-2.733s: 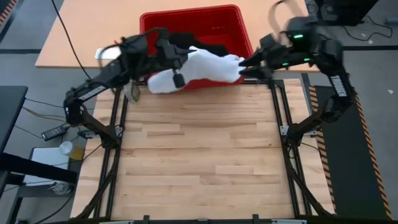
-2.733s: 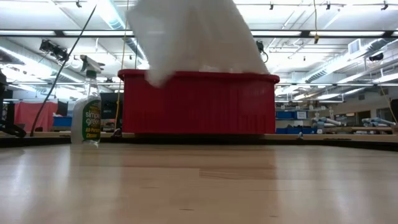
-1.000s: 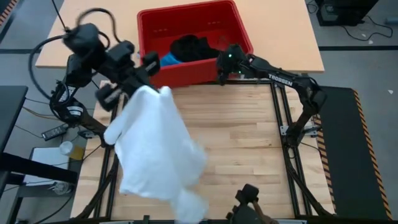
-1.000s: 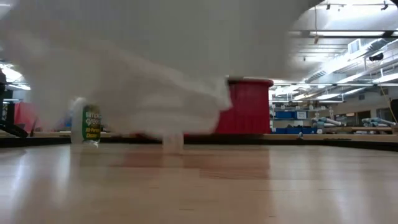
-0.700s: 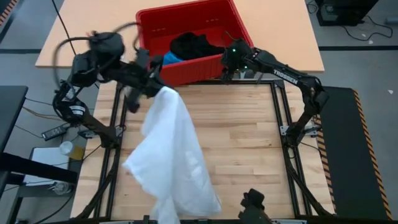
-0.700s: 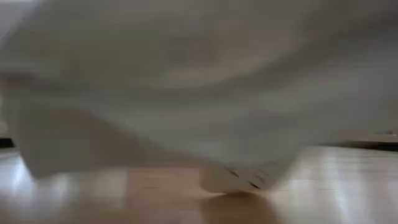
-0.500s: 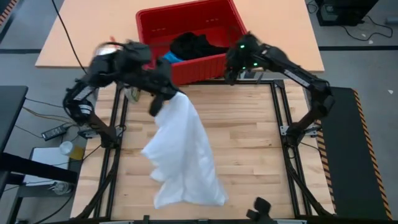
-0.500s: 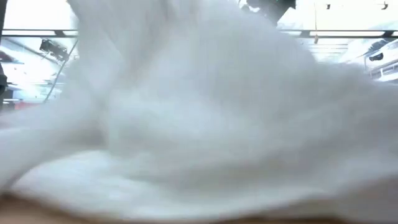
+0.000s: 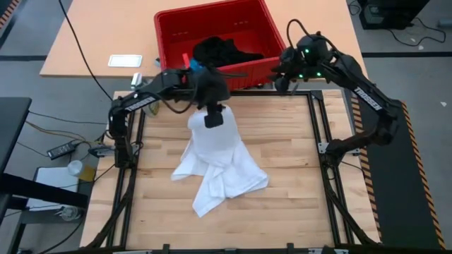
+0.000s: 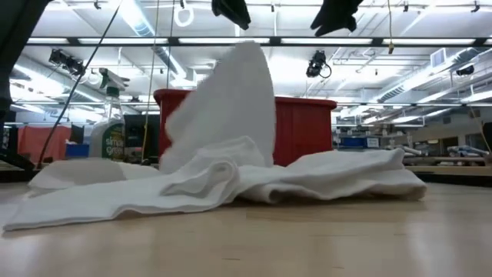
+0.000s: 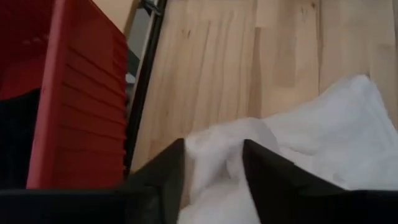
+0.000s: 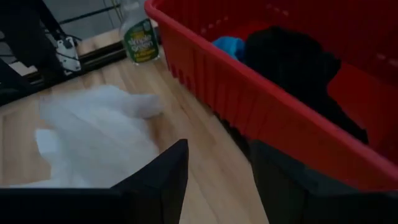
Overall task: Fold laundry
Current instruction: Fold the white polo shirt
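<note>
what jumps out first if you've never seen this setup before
The white garment lies crumpled in a heap on the wooden table, one part standing up in a peak right under the left gripper, whose fingers stand apart. Behind it, at the table's far edge, sits a red basket with a black garment and a bit of blue cloth inside; the right gripper hovers open by its corner.

Both arms were dark and slender, built of jointed links. The right arm (image 9: 360,88) carried white lettering along its forearm link and small green lights glowed on its wrist, just behind the jaws. A black cable looped above that wrist. The left arm (image 9: 152,95) was the same dark build.
</note>
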